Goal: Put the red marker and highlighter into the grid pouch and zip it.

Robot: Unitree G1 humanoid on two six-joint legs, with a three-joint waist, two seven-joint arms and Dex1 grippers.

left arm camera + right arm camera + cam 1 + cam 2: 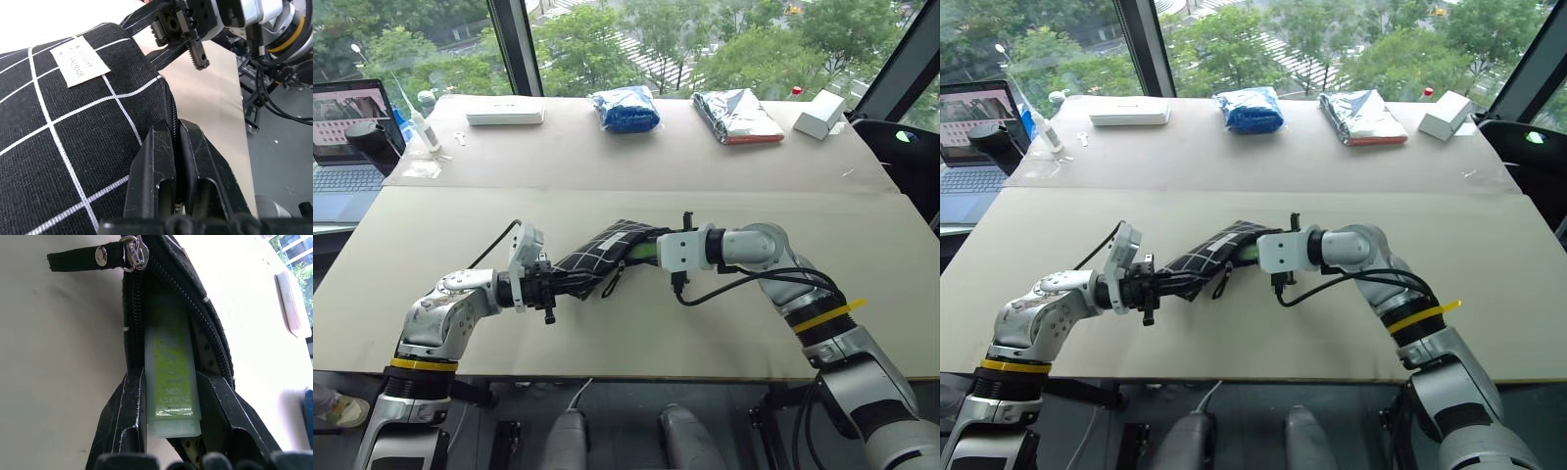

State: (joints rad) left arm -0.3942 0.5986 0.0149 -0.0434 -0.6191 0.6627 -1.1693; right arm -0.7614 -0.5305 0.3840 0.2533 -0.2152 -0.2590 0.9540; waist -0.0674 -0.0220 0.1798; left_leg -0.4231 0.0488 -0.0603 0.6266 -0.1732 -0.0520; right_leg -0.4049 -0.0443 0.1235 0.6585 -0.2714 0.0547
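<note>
The left tool (551,285) is pinched tight on one end of the grid pouch (607,250) and holds it up off the counter (636,333). The right tool (171,431) grips the highlighter (172,382) between its two fingers, and the front of the pen is already poking into the open zipper mouth. I think the pen could catch on the zipper teeth beside the right tool and get stuck. If the right tool lets go too soon, the pen could slide back out and drop. The pouch could also slip from the left tool if the right tool pushes too hard.
</note>
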